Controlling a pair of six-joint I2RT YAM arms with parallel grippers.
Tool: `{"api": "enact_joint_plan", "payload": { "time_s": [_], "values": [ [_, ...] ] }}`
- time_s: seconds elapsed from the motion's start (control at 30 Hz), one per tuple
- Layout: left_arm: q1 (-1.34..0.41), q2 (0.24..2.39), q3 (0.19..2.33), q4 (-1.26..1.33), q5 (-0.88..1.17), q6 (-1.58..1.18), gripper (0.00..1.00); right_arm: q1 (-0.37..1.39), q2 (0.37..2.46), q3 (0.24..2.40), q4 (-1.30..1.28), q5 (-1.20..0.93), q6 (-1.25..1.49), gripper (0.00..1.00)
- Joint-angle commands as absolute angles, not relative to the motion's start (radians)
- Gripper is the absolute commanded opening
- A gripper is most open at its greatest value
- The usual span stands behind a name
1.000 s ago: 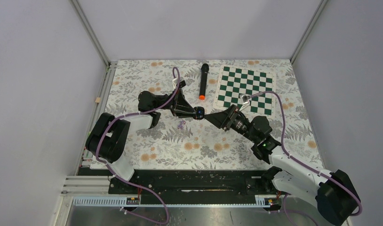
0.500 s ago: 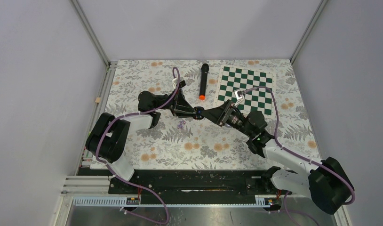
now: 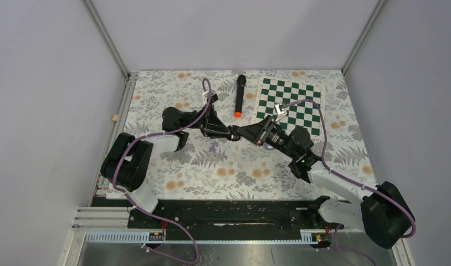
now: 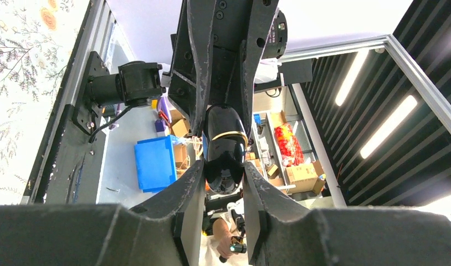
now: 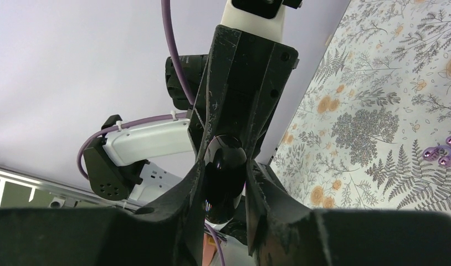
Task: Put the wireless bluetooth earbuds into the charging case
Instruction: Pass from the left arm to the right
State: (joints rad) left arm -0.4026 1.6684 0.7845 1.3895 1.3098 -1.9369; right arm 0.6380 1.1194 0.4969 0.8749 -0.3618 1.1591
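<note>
Charging case — glossy black, rounded, gold band — is held above the table, clamped between left gripper and right gripper. Pale purple earbuds lie clustered on the table.

Both arms alike: bulky rounded black joint housings, white shells on the links between; left arm, right arm. One purple cable looped along each, fastened with white ties. Small green light on the right forearm. Matte black, wedge-shaped, scuffed: left tool and right tool. Round screw recesses in the side plates. Thick tapered fingers, rough black plastic. Behind the left tool, a white mount.
</note>
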Motion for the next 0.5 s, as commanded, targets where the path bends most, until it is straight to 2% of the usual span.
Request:
{"api": "enact_joint_plan", "payload": {
  "time_s": [0.0, 0.2, 0.33, 0.4, 0.47],
  "values": [
    [-0.410, 1.648, 0.812, 1.457, 1.294, -1.937, 0.13, 0.635, 1.131, 0.553, 0.856, -0.390, 1.130, 0.17],
    [-0.410, 1.655, 0.819, 1.455, 1.291, -1.938, 0.24, 0.634, 1.101, 0.582, 0.739, -0.366, 1.091, 0.13],
    [-0.410, 1.665, 0.817, 1.452, 1.283, -1.937, 0.42, 0.636, 1.089, 0.606, 0.650, -0.347, 1.074, 0.09],
    [-0.408, 1.667, 0.818, 1.451, 1.277, -1.937, 0.56, 0.636, 1.083, 0.617, 0.593, -0.335, 1.059, 0.06],
    [-0.408, 1.666, 0.822, 1.449, 1.275, -1.939, 0.63, 0.636, 1.073, 0.627, 0.536, -0.315, 1.037, 0.04]
  ]
}}
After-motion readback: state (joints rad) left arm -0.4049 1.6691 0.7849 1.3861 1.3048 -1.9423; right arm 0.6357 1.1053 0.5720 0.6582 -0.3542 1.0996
